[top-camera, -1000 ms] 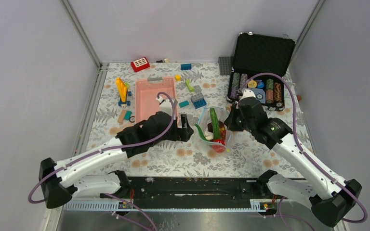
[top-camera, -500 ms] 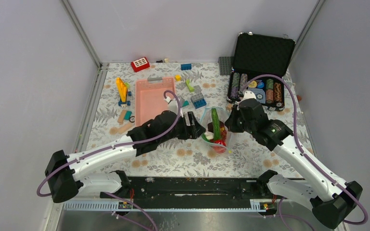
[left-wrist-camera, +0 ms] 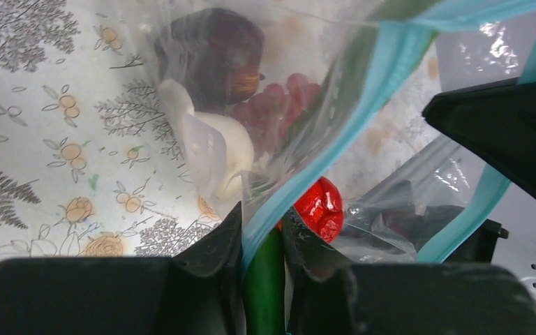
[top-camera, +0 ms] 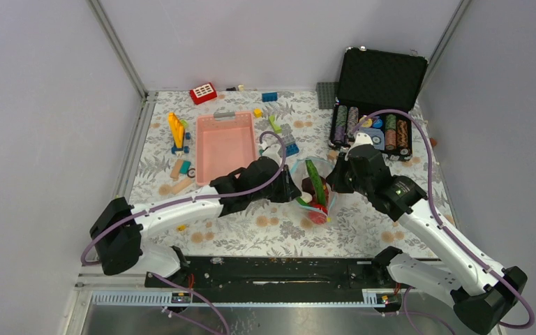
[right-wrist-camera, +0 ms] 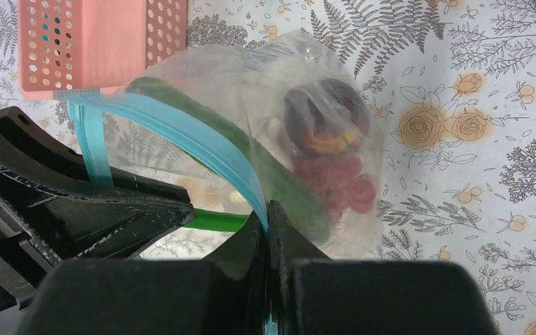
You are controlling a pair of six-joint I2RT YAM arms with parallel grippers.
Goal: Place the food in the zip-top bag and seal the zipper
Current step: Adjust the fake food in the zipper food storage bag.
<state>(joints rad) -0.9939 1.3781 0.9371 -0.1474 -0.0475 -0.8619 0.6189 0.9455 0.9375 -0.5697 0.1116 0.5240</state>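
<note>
Robot lab cell: grey panel walls (top-camera: 42,105), aluminium posts (top-camera: 117,49), floral tablecloth (top-camera: 363,216).

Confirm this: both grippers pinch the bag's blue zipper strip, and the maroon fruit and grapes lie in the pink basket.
The maroon fruit and grapes lie inside the clear bag, not the pink basket: see the right wrist view. Left gripper and right gripper do pinch the zipper strip.

One clear zip-top bag (right-wrist-camera: 251,84), frame centre, holding one maroon round fruit (left-wrist-camera: 213,52), one grape bunch (left-wrist-camera: 279,105), one white piece (left-wrist-camera: 216,150), one red piece (left-wrist-camera: 319,206), seemingly two green pods (top-camera: 311,174). One pink slotted basket (top-camera: 225,143) upper left; one open chip case (top-camera: 382,73) upper right.
</note>
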